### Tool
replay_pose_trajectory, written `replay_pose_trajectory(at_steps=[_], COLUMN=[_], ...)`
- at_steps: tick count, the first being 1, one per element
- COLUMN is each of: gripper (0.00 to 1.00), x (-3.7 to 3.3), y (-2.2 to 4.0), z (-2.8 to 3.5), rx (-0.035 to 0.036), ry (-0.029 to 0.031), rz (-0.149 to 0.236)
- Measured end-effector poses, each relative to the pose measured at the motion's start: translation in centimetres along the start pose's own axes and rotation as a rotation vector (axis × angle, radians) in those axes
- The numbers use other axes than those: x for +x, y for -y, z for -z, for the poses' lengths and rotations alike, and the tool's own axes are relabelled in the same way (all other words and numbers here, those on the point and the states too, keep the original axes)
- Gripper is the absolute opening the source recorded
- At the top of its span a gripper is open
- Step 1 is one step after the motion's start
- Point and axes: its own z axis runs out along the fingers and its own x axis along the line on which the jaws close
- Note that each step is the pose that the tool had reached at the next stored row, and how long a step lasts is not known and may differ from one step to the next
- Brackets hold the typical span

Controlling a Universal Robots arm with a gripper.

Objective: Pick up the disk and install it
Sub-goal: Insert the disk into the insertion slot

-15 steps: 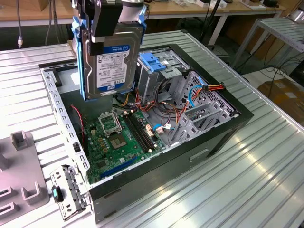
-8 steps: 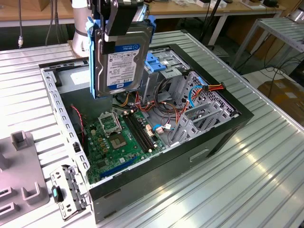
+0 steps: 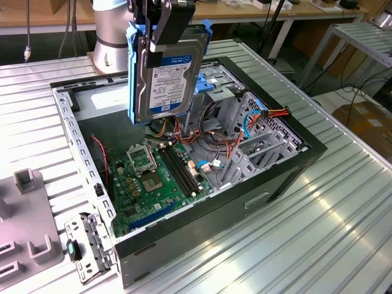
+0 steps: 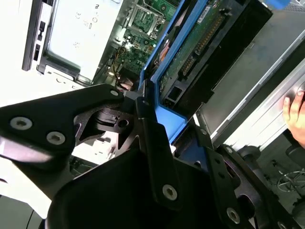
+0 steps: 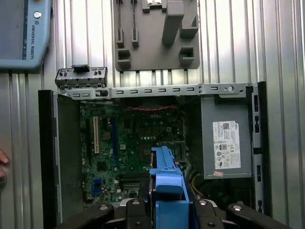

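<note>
The disk (image 3: pixel 166 76) hangs upright above the open computer case (image 3: pixel 79 122), a silver-grey drive with a white-and-blue label and blue side rails. My gripper (image 3: pixel 160 33) is shut on its upper end, black fingers clamped over the blue rail. In the second wrist view the disk (image 4: pixel 190 43) shows its green circuit-board underside and blue rail, held between the black fingers (image 4: pixel 152 138). In the first wrist view the blue rail of the disk (image 5: pixel 167 181) points down over the motherboard (image 5: pixel 128 152). The metal drive cage (image 3: pixel 251 141) lies below, toward the exterior view's right.
The grey power-supply box (image 5: pixel 226 143) with a white label fills one corner of the case. Cables (image 3: pixel 269 114) run over the drive cage. A grey fixture block (image 3: pixel 27 226) and a loose bracket (image 3: pixel 89 248) lie beside the case. A hand (image 4: pixel 295 112) rests at the table's edge.
</note>
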Motion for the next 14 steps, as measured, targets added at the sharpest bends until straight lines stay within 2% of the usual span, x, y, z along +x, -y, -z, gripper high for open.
replay_pose_trajectory(at_steps=[4, 8, 10, 14], gripper=[0.37, 0.37, 0.37, 0.37], x=[0.17, 0.62, 0.96, 2.1], y=[0.04, 0.07, 0.1, 0.17], z=[-0.03, -0.04, -0.05, -0.06], rx=[0.0048, 0.0059, 0.006, 0.0059], ry=[0.0002, 0.0002, 0.0004, 0.0002], rz=[0.0, 0.0, 0.0, 0.0])
